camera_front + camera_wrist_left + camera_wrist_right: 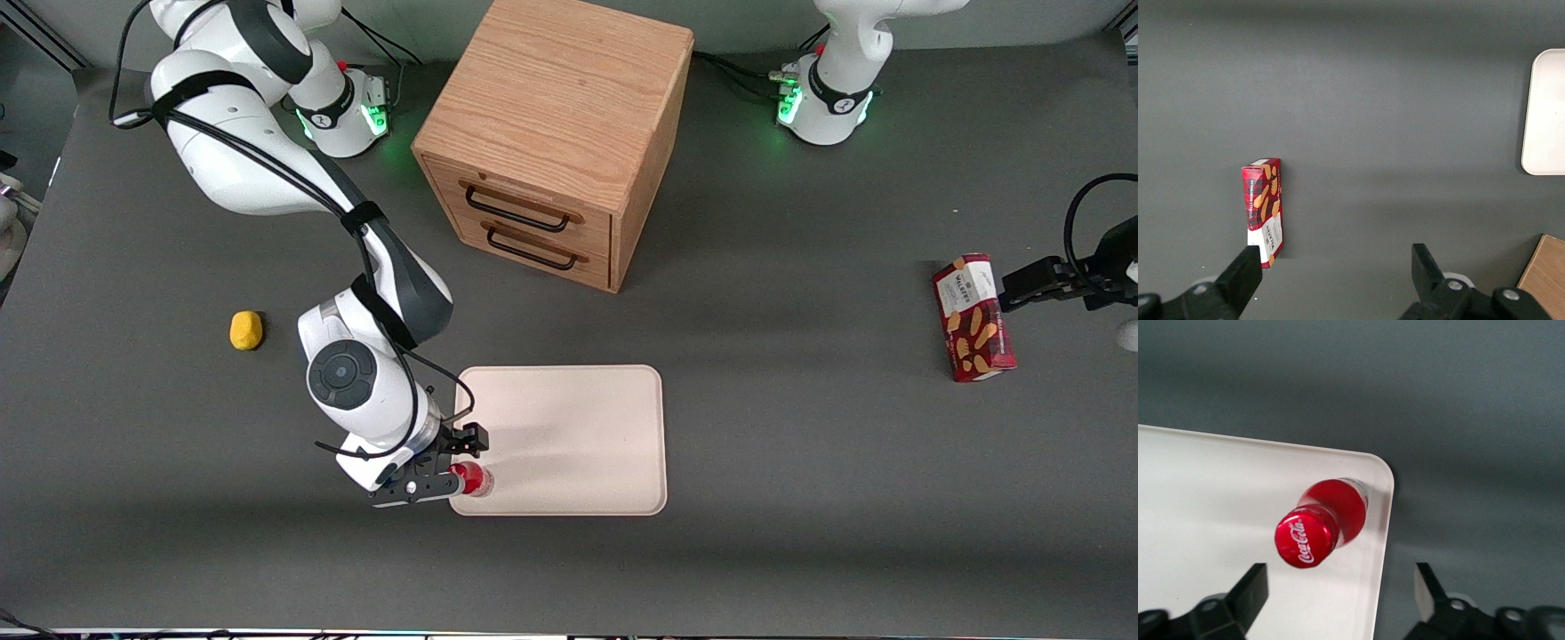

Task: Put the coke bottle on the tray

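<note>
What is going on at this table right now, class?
The right arm's gripper hangs over the corner of the tray nearest the front camera, at the working arm's end. The coke bottle stands upright on that corner, close to the rim. The fingers are open and clear of the bottle, so it looks already set down.
</note>
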You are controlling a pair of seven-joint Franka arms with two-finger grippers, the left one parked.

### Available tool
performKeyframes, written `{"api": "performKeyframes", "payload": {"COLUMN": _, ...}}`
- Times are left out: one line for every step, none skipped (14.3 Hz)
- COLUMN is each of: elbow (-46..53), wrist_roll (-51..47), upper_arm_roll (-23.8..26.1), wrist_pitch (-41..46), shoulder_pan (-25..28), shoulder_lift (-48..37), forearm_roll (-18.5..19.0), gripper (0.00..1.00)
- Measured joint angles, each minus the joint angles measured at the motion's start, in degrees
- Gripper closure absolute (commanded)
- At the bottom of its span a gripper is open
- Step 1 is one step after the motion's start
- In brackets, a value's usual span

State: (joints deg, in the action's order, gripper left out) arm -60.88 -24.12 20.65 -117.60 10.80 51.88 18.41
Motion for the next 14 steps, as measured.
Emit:
{"api": "performKeyframes", "payload": {"elbow": 0.0, "wrist_roll": 0.0, "upper_arm_roll": 0.0, "wrist_pitch": -0.1, "shoulder_pan": 0.0, "shoulder_lift": 0.0, "forearm_roll": 0.1, "gripper": 0.0}}
{"api": "performKeyframes", "payload": {"elbow": 0.0, "wrist_roll": 0.0, "upper_arm_roll": 0.0, "wrist_pitch": -0.2, "shoulder_pan": 0.0, "shoulder_lift": 0.0, "forearm_roll": 0.1, "gripper": 0.0}}
{"api": "performKeyframes", "payload": {"elbow": 0.0, "wrist_roll": 0.0, "upper_arm_roll": 0.0, "wrist_pitch": -0.3, "shoulder_pan": 0.0, "shoulder_lift": 0.0, "forearm_roll": 0.1, "gripper": 0.0}}
{"api": "performKeyframes", "payload": {"elbow": 0.0, "wrist_roll": 0.0, "upper_arm_roll": 0.0, "wrist_pitch": -0.4, "shoulder_pan": 0.0, "shoulder_lift": 0.0, "forearm_roll": 0.1, "gripper": 0.0}}
{"api": "performKeyframes", "payload": {"elbow": 0.1, "wrist_roll": 0.0, "upper_arm_roll": 0.0, "wrist_pitch": -0.4, "shoulder_pan": 0.0, "shoulder_lift": 0.0, "forearm_roll": 0.1, "gripper": 0.0}}
{"api": "performKeyframes", "payload": {"elbow": 0.3, "wrist_roll": -0.1, "upper_arm_roll": 0.0, "wrist_pitch": -0.4, "shoulder_pan": -0.1, "shoulder_lift": -0.2, "forearm_roll": 0.1, "gripper": 0.0}}
{"api": "performKeyframes", "payload": {"elbow": 0.3, "wrist_roll": -0.1, "upper_arm_roll": 0.0, "wrist_pitch": -0.2, "shoulder_pan": -0.1, "shoulder_lift": -0.7, "forearm_roll": 0.1, "gripper": 0.0}}
{"api": "performKeyframes", "payload": {"elbow": 0.3, "wrist_roll": -0.2, "upper_arm_roll": 0.0, "wrist_pitch": 1.0, "shoulder_pan": -0.2, "shoulder_lift": -1.6, "forearm_roll": 0.1, "gripper": 0.0}}
{"api": "performKeyframes", "payload": {"elbow": 0.2, "wrist_roll": -0.4, "upper_arm_roll": 0.0, "wrist_pitch": 2.9, "shoulder_pan": -0.3, "shoulder_lift": -2.9, "forearm_roll": 0.1, "gripper": 0.0}}
{"api": "performKeyframes", "payload": {"elbow": -0.1, "wrist_roll": -0.5, "upper_arm_roll": 0.0, "wrist_pitch": 4.5, "shoulder_pan": -0.7, "shoulder_lift": -4.4, "forearm_roll": -0.1, "gripper": 0.0}}
{"api": "performKeyframes", "payload": {"elbow": -1.0, "wrist_roll": -0.5, "upper_arm_roll": 0.0, "wrist_pitch": 6.0, "shoulder_pan": -1.3, "shoulder_lift": -6.5, "forearm_roll": -1.0, "gripper": 0.0}}
{"api": "performKeyframes", "payload": {"elbow": -2.9, "wrist_roll": -0.4, "upper_arm_roll": 0.0, "wrist_pitch": 7.0, "shoulder_pan": -2.3, "shoulder_lift": -9.1, "forearm_roll": -2.6, "gripper": 0.0}}
{"api": "performKeyframes", "payload": {"elbow": -5.5, "wrist_roll": -0.1, "upper_arm_roll": -0.2, "wrist_pitch": 7.6, "shoulder_pan": -3.4, "shoulder_lift": -12.2, "forearm_roll": -4.4, "gripper": 0.0}}
{"api": "performKeyframes", "payload": {"elbow": -8.8, "wrist_roll": 0.5, "upper_arm_roll": -1.1, "wrist_pitch": 7.8, "shoulder_pan": -4.1, "shoulder_lift": -15.8, "forearm_roll": -6.3, "gripper": 0.0}}
